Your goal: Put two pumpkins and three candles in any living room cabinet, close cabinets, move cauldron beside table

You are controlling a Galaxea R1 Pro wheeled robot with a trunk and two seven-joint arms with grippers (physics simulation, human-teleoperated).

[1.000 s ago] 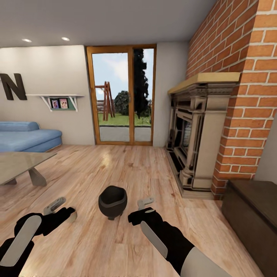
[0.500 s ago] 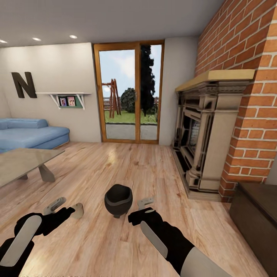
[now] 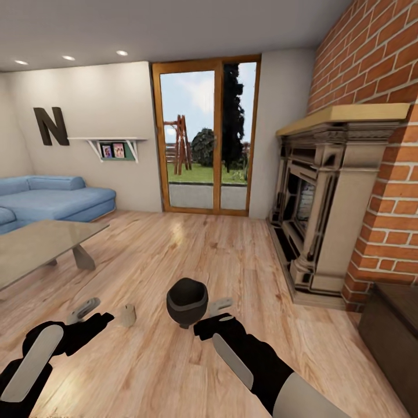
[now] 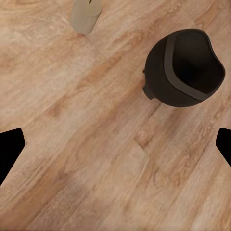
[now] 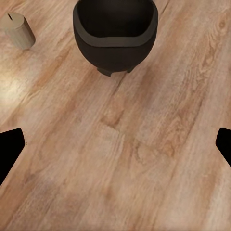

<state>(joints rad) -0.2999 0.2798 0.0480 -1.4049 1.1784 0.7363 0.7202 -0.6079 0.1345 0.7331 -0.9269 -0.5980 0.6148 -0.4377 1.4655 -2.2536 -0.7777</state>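
As the candle (image 3: 128,315) comes into view beside the cauldron (image 3: 187,301), my wide-open right end effector (image 3: 216,310) and left end effector (image 3: 87,312) hold nothing.

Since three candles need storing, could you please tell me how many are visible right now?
1. A small beige cylindrical candle stands upright on the wooden floor, to the left of the squat matte-black cauldron. The other two may be out of view.

The room is bright, with daylight from the far glass door (image 3: 206,136) and small ceiling lights (image 3: 68,57). Edges look stretched, perhaps slightly blurry.
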